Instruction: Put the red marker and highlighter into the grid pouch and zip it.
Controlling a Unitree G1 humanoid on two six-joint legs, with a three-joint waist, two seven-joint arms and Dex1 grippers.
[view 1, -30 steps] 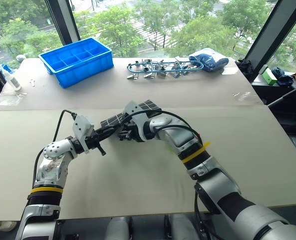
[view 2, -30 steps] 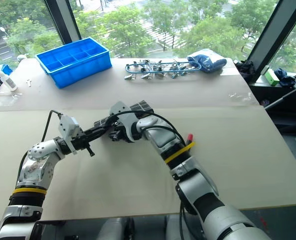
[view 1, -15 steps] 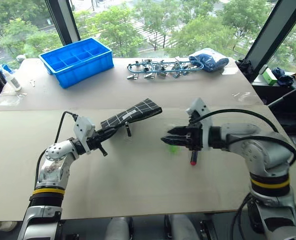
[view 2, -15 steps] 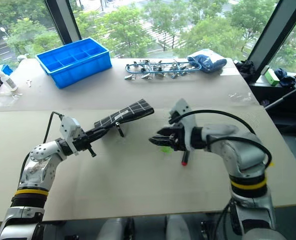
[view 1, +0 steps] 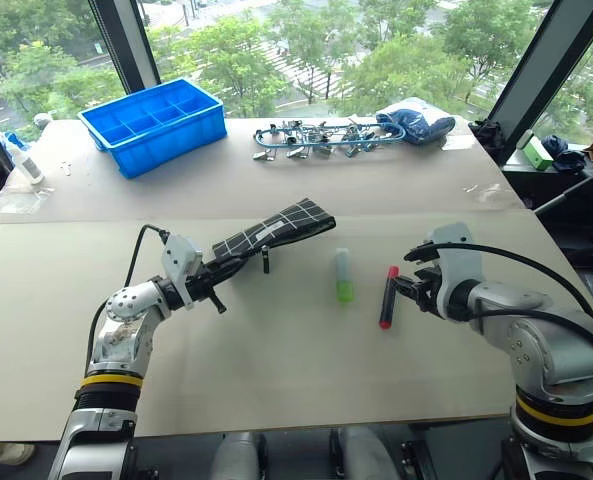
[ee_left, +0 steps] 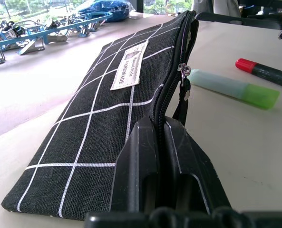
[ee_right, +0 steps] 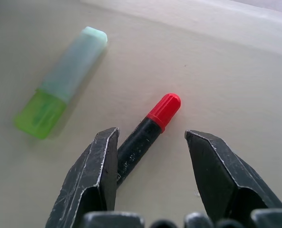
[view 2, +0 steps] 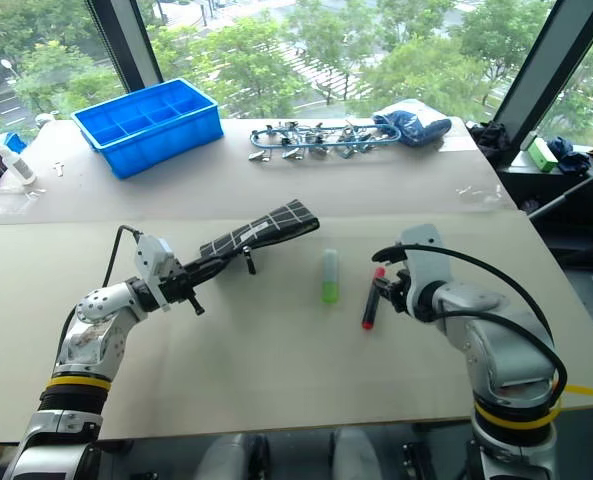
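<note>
Between the spread jaws of the right gripper, in the right wrist view, lies the red marker: its black barrel runs up from beside the left-hand finger and its red cap points toward the upper right of that frame. The jaws stand wide and hold nothing. The barrel sits closer to one finger than the other, so the marker is not centred in the gap, and its long axis slants across the line joining the fingers rather than lying square to it. Judged from that, the next move calls for a small sideways correction before the jaws can close across the barrel.

In the left eye view the right gripper sits at centre right of the frame, just beside the marker, which lies nearly vertical in the picture with its cap at the upper end. Just left of it the highlighter lies roughly parallel, lime-green half toward the lower edge, apart from the marker. The right arm is clearly the nearer one to both pens.

Further left, the left gripper has its jaws clamped tight on one end of the grid pouch, which stretches toward the upper right, held off the tabletop. The left wrist view shows the jaws pinching the zipper edge, the pull dangling.
</note>
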